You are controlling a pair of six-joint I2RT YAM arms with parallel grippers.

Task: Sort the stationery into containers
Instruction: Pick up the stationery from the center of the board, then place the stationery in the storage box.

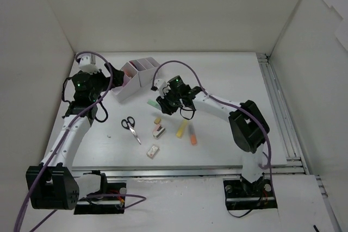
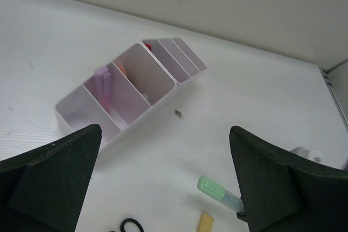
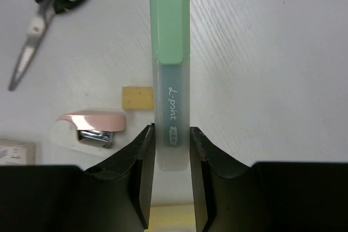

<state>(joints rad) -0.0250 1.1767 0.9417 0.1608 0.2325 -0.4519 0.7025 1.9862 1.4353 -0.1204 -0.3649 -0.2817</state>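
The right gripper [image 3: 172, 134] is clamped on the green highlighter [image 3: 170, 52]. Its two fingers [image 3: 142, 172] press the clear end, and the green cap points away from the gripper. The highlighter is low over the table [image 1: 228, 80], near the front of the organizer [image 1: 133, 80]. It may be touching the table, but that is hard to tell.

The left gripper [image 2: 163, 188] has its jaws far apart and holds nothing. It faces the organizer, where a pale purple thing [image 2: 102, 82] stands in one box.

On the table lie the scissors [image 1: 129, 127], a pink stapler [image 3: 89, 129], a yellow eraser [image 3: 137, 97], a yellow highlighter [image 1: 182, 129], an orange highlighter [image 1: 193, 139] and a white block [image 1: 153, 151]
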